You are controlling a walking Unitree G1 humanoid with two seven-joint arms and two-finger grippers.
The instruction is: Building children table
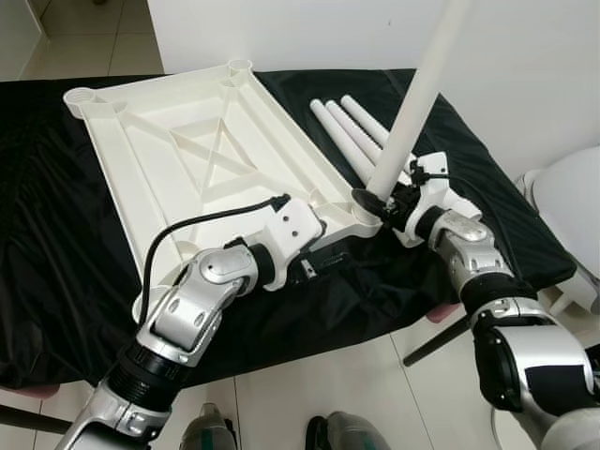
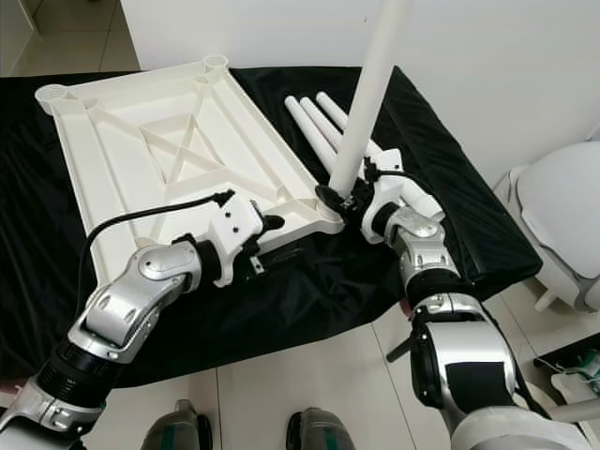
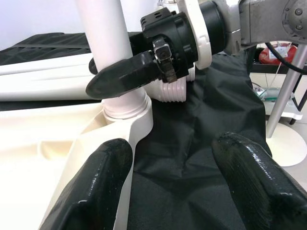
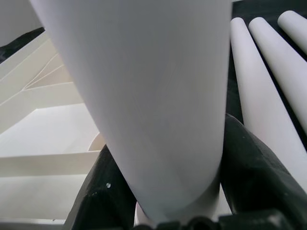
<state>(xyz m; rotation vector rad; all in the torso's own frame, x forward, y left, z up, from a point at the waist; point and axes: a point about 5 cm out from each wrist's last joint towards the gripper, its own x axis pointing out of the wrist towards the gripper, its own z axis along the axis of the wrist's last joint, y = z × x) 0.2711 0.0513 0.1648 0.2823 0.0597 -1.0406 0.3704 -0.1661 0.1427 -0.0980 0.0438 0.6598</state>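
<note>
A white tabletop (image 1: 187, 141) lies upside down on a black cloth (image 1: 56, 234). A long white leg (image 1: 417, 94) stands upright in its near right corner socket (image 1: 367, 220). My right gripper (image 1: 380, 199) is shut on this leg just above the socket; in the right wrist view its fingers (image 4: 103, 191) press both sides of the leg (image 4: 158, 96). My left gripper (image 3: 172, 143) is open at the tabletop's near edge, close to that corner, with only cloth between its fingers. Three more white legs (image 1: 352, 131) lie side by side on the cloth behind the corner.
The cloth-covered table ends just in front of my arms, with tiled floor (image 1: 309, 375) and my feet (image 1: 342, 433) below. A white wall (image 1: 525, 75) rises behind. A white rounded seat (image 1: 572, 206) stands at the right, beside the table's edge.
</note>
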